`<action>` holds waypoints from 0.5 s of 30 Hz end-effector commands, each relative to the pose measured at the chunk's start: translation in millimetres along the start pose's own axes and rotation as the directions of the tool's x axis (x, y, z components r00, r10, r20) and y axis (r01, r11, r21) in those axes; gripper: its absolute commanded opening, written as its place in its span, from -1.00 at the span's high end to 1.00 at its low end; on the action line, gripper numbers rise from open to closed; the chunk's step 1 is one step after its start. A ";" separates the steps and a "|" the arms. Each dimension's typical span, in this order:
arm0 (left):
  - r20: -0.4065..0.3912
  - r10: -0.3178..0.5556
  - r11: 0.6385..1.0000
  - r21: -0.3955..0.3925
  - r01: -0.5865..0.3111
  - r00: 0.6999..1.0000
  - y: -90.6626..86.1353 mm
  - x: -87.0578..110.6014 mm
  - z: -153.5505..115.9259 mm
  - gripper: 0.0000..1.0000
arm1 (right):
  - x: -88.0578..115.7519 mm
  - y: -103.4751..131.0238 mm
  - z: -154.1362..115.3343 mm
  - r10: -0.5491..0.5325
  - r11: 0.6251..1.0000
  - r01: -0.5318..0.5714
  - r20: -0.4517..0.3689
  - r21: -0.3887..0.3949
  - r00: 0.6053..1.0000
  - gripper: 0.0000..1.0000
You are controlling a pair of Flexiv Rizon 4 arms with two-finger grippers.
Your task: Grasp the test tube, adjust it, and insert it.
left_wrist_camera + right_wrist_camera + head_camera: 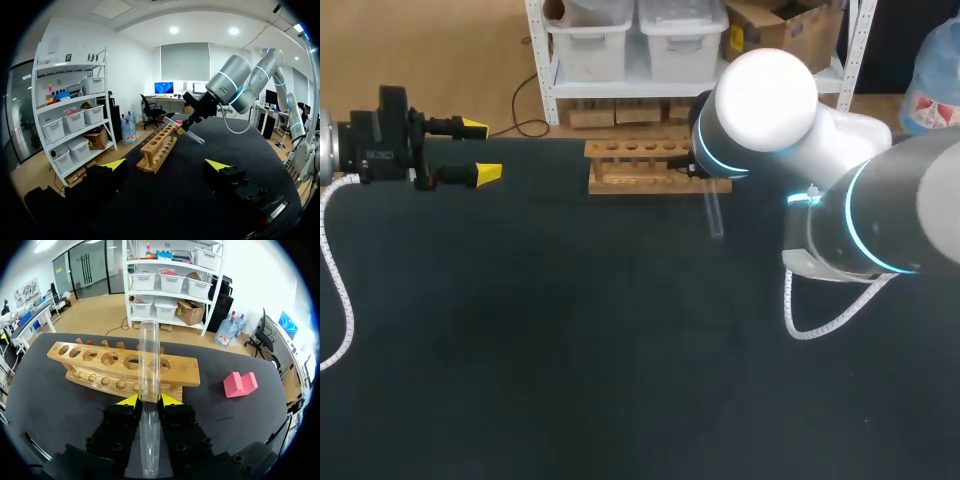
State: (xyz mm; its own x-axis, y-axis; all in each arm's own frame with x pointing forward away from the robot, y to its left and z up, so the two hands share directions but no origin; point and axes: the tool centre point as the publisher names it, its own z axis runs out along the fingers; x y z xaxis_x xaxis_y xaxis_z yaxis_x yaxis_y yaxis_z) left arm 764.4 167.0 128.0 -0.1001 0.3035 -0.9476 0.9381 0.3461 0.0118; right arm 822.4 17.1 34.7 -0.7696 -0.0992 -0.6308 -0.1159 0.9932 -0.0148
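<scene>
Grasp done: right pincer [149, 399] clamped on test tube [149, 355] near wooden rack [177, 372]; left pincer [482, 150] apart; insertion remains.

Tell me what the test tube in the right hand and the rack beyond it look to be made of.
The test tube is clear and glossy, and the rack shows through it. It could be glass or clear plastic; I cannot tell which. The test tube rack looks like pale wood, matte and seemingly unvarnished, with round drilled holes. The right hand is shut on the tube.
</scene>
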 end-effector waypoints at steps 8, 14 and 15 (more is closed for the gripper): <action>0.003 0.002 1.000 -0.004 -0.002 1.000 -1.6 0.8 -0.5 -1.00 | 3.2 -0.2 6.3 -0.003 1.000 0.003 -0.037 0.001 0.999 1.00; 0.003 0.002 1.000 -0.004 -0.002 1.000 -1.6 0.8 -0.5 -1.00 | 4.1 -1.5 7.7 -0.002 1.000 0.002 -0.045 0.003 0.999 1.00; 0.003 0.002 1.000 -0.004 -0.002 1.000 -1.6 0.8 -0.5 -1.00 | 4.0 -1.7 7.6 -0.001 1.000 0.001 -0.045 0.004 0.999 1.00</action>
State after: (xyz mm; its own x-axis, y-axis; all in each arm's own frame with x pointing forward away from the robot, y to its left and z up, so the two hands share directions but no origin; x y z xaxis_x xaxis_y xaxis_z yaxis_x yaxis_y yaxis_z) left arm 764.4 167.0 128.0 -0.1001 0.3035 -0.9476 0.9381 0.3461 0.0118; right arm 821.3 15.5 28.2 -0.7931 -0.1018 -0.6005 -0.1146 0.9933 -0.0170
